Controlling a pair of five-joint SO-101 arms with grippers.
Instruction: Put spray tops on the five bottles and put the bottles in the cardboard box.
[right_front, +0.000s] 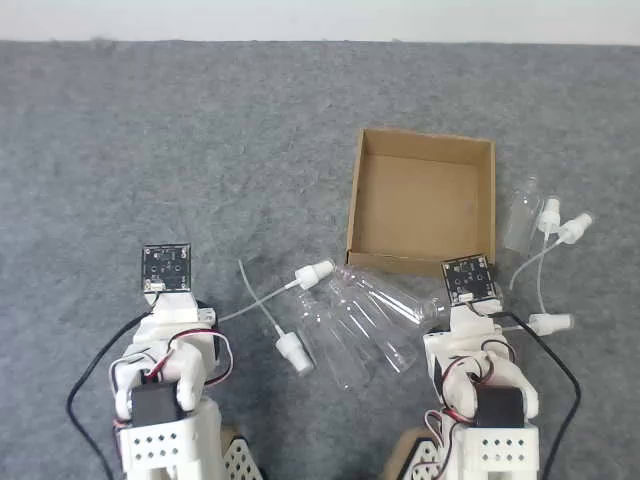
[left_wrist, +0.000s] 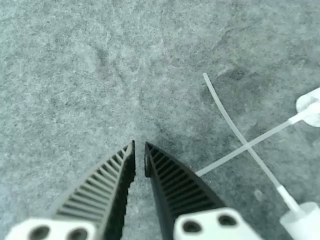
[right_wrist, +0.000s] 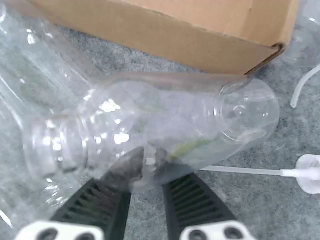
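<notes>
One clear plastic bottle (right_wrist: 150, 120) lies on its side just beside the near wall of the brown cardboard box (right_wrist: 165, 30), its long axis crosswise to the right tool (right_wrist: 147, 167), which sits close behind it with jaws closed on nothing.

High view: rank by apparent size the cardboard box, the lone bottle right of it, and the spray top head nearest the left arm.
1. cardboard box, largest by far
2. lone bottle
3. spray top head, smallest, not counting its thin dip tube
</notes>
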